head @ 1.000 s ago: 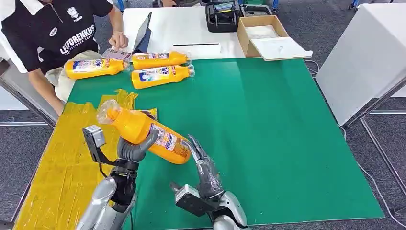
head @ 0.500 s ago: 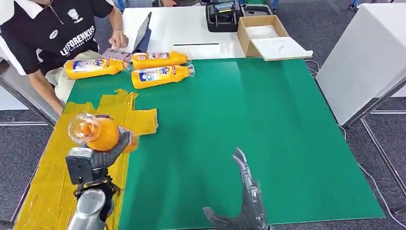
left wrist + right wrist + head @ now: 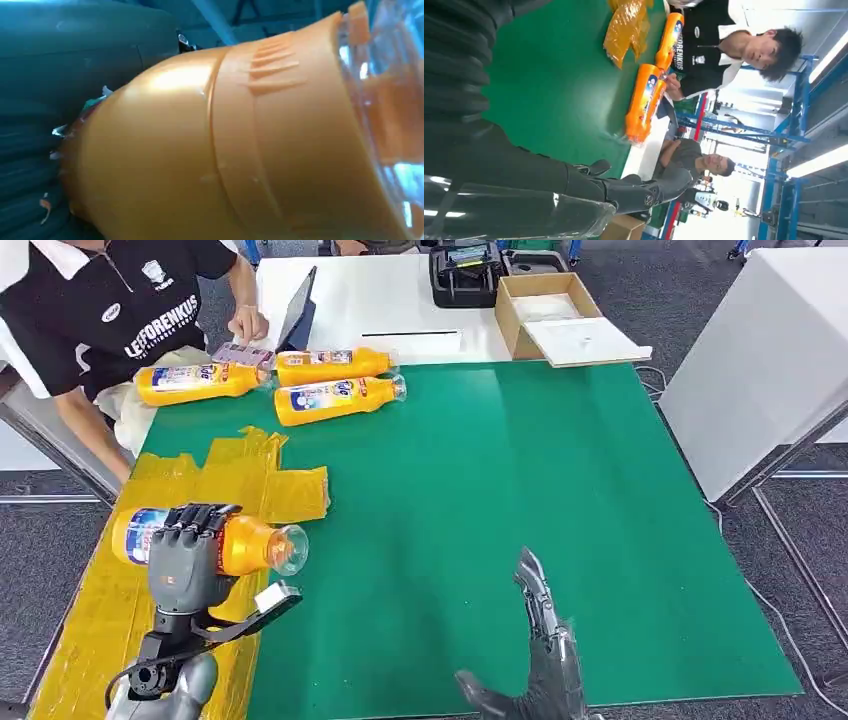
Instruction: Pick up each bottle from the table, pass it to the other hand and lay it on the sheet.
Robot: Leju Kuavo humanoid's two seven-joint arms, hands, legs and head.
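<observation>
My left hand (image 3: 185,555) grips an orange bottle (image 3: 247,543) around its middle and holds it lying sideways over the yellow sheet (image 3: 95,625), its clear cap toward the green mat (image 3: 500,480). The left wrist view has the bottle's orange shoulder (image 3: 200,150) pressed close against the hand's ribbed cover (image 3: 30,150). My right hand (image 3: 545,655) is open at the mat's near edge, fingers straight and holding nothing; in its wrist view the fingers (image 3: 624,190) stretch over the mat. Three more orange bottles (image 3: 200,381) (image 3: 335,364) (image 3: 335,398) lie at the mat's far left corner.
A person in a black shirt (image 3: 120,310) sits at the far left beside a laptop (image 3: 297,310). Behind the mat stand an open cardboard box (image 3: 560,320) and a black case (image 3: 465,275). A white table (image 3: 760,360) stands to the right.
My left hand has carried the bottle away from the right hand and turned it sideways over the yellow sheet. The right hand stayed open, rose and moved right along the mat's near edge.
</observation>
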